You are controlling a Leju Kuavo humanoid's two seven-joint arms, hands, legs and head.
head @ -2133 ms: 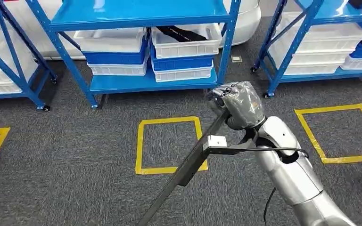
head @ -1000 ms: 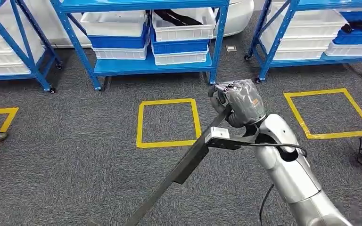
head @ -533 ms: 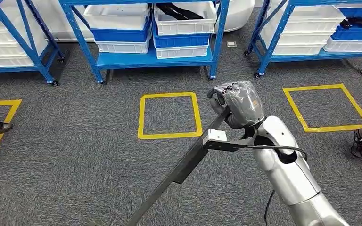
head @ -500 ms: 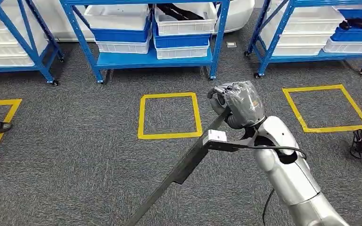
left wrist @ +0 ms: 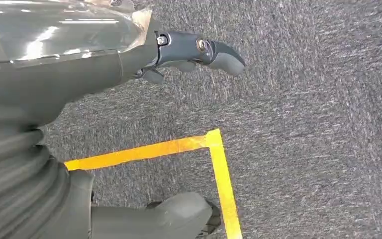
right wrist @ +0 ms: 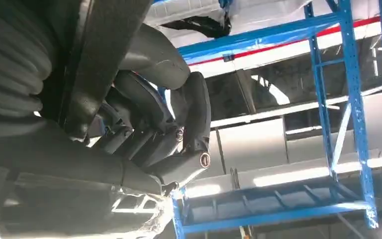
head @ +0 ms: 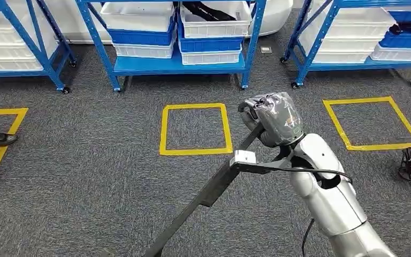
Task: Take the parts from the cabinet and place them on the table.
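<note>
Over the grey carpet near the yellow floor square point(head: 195, 129), our right robot hand point(head: 272, 116) stays clenched on the long dark part point(head: 210, 190), the left robot hand point(left wrist: 194, 50) hangs released, and the blue cabinet point(head: 176, 63) has receded, so transport has begun.

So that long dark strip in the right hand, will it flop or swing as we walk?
The dark strip looks stiff: it runs straight with no sag. The right hand grips one end only, but the far end will probably not swing.
</note>
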